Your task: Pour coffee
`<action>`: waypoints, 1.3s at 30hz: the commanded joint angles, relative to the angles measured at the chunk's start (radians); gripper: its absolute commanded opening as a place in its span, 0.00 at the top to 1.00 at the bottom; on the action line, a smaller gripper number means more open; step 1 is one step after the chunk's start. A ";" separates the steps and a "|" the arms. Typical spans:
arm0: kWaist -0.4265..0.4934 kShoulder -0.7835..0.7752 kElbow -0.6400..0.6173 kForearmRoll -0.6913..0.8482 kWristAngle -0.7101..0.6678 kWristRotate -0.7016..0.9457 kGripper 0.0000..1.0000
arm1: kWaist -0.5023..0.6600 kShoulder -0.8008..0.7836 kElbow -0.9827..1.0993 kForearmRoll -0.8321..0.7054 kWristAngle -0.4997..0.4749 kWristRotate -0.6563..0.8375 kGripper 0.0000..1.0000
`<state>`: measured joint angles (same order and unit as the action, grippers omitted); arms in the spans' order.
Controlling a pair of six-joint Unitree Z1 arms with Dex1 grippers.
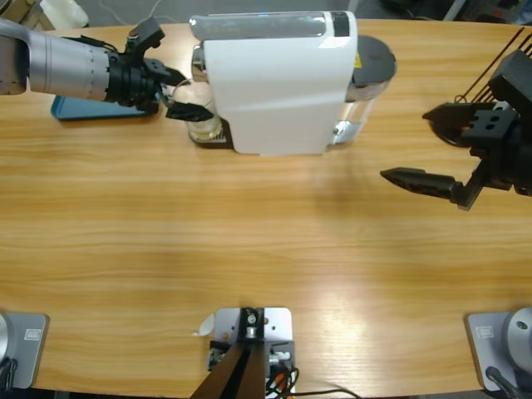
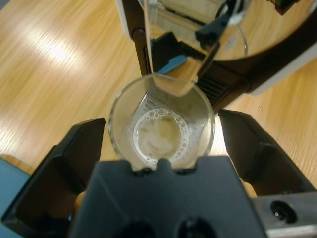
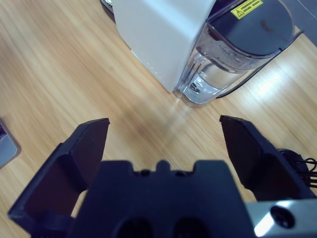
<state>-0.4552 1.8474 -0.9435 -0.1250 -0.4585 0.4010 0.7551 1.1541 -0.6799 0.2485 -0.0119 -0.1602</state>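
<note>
A: Where is the coffee sitting right now?

B: The shallow layer of pale yellowish-brown coffee, ringed with small bubbles, is lying at the bottom of a clear round tumbler glass. That glass is standing under the chrome spout of the big white boxy coffee machine, at the machine's left end in the high view.

A: And which arm is nearer?

B: The left one, plainly. The left gripper is reaching in from the table's left edge, and its two black jaws are standing spread, one on either side of the glass. In the left wrist view I am seeing a sliver of gap between each jaw and the glass wall, so I am judging them around it, not yet pinching it.

A: The right arm?

B: The right gripper is hanging well apart over bare wooden table, jaws wide and holding nothing, pointing toward the machine's clear water tank.

A: What is the coming move turning on?

B: The glass is standing upright, its long axis vertical, straight ahead between the left jaws. I am thinking they need only close across it, then draw it out sideways, clear of the spout overhead.
</note>
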 commanded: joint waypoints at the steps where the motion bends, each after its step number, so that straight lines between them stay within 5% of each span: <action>1: -0.007 0.066 -0.011 -0.012 -0.006 0.009 0.04 | 0.009 0.035 0.036 -0.002 -0.020 -0.013 0.00; 4: -0.007 0.076 -0.005 -0.012 -0.014 -0.004 0.29 | 0.009 0.037 0.036 -0.002 -0.020 -0.013 0.00; 9: -0.008 0.078 0.011 -0.012 -0.019 -0.004 0.51 | 0.010 0.038 0.036 -0.004 -0.020 -0.013 0.00; 11: -0.013 0.082 0.011 -0.013 -0.025 -0.004 0.69 | 0.010 0.038 0.036 -0.005 -0.020 -0.013 0.00; 12: -0.016 0.085 0.011 -0.013 -0.032 -0.010 0.92 | 0.010 0.037 0.036 -0.005 -0.020 -0.013 0.00; 13: -0.017 0.085 0.012 -0.013 -0.034 -0.015 1.00 | 0.010 0.036 0.036 -0.005 -0.020 -0.013 0.00; 25: -0.010 0.046 0.035 -0.013 0.005 -0.068 1.00 | 0.010 0.030 0.034 -0.009 -0.025 -0.013 0.00; 39: 0.156 -0.391 0.115 0.136 0.128 -0.180 1.00 | 0.010 0.025 0.031 -0.031 -0.046 -0.013 0.00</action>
<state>-0.3991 1.6425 -0.8596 -0.0894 -0.4017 0.2571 0.7563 1.1589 -0.6799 0.2442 -0.0400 -0.1602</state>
